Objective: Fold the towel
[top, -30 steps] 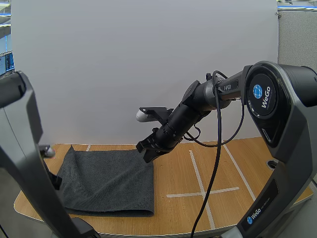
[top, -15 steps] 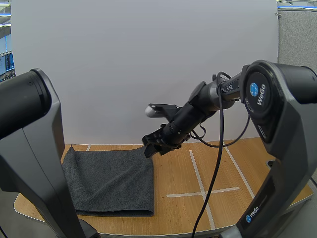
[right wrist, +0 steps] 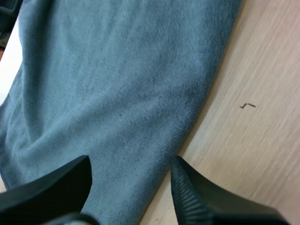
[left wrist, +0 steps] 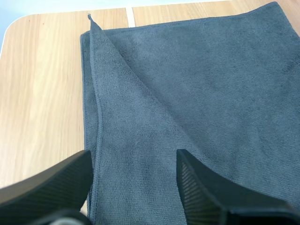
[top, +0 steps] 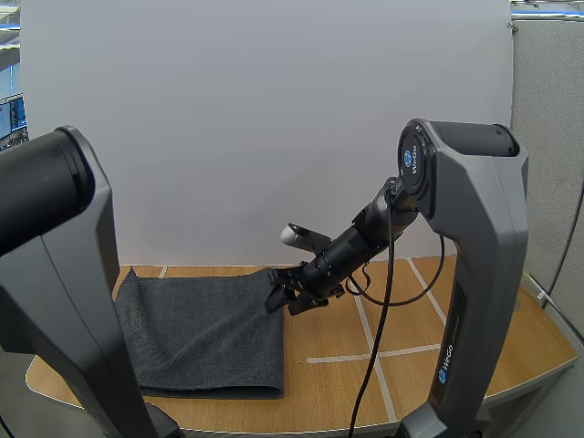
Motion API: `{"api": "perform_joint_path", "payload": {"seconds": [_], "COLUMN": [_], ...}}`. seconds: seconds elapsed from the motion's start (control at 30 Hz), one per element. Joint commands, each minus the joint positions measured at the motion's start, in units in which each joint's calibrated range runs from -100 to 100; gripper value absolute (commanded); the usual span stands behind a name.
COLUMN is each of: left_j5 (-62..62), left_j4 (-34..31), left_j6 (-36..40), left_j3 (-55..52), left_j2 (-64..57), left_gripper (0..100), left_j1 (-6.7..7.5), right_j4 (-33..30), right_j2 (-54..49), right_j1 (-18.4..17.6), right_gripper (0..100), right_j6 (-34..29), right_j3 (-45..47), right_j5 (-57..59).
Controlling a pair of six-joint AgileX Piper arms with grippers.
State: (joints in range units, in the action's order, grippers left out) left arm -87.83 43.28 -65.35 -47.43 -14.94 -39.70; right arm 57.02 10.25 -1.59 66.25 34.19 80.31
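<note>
Your right gripper (top: 281,299) has dropped to the towel's (top: 201,324) 1 o'clock corner, fingers wide, straddling the edge. The towel lies at the counter's (top: 411,310) 9 o'clock side. Your left gripper (left wrist: 133,161), also wide, hovers over its 9 o'clock edge. Corner grasp likely next.

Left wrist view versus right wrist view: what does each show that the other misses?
Only the left wrist view: a diagonal crease running from the towel's corner, a white tape line on the table, and the left fingers, open above the cloth. Only the right wrist view: a small dark mark on the wood and the right fingers, open across the towel's edge. Both: the grey towel lying on the wooden table.
</note>
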Motion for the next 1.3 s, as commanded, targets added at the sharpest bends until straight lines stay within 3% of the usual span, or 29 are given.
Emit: {"api": "perform_joint_path", "payload": {"seconds": [0.0,0.5,0.77,1.13,1.27], "left_j5": [-0.9,-2.8,-2.8,-3.6,-4.1], "left_j4": [0.6,-1.5,-2.2,-1.9,-2.0], "left_j6": [0.9,5.1,5.6,5.5,5.5], "left_j3": [0.8,7.7,7.7,7.7,7.7], "left_j2": [-0.9,-4.8,-4.8,-4.8,-4.8], "left_gripper": [85,85,85,85,85], "left_j1": [-0.03,-0.03,-0.03,-0.03,-0.03], "right_j4": [1.8,7.9,6.7,2.9,1.0], "right_j2": [0.8,6.8,6.9,2.2,2.5], "right_j1": [0.2,-0.3,-2.0,4.9,5.7], "right_gripper": [84,84,84,84,84], "right_j6": [1.7,5.9,6.8,6.0,6.0], "right_j3": [0.4,0.4,0.4,0.4,0.4], "right_j5": [1.4,4.3,4.3,8.4,8.4]}}
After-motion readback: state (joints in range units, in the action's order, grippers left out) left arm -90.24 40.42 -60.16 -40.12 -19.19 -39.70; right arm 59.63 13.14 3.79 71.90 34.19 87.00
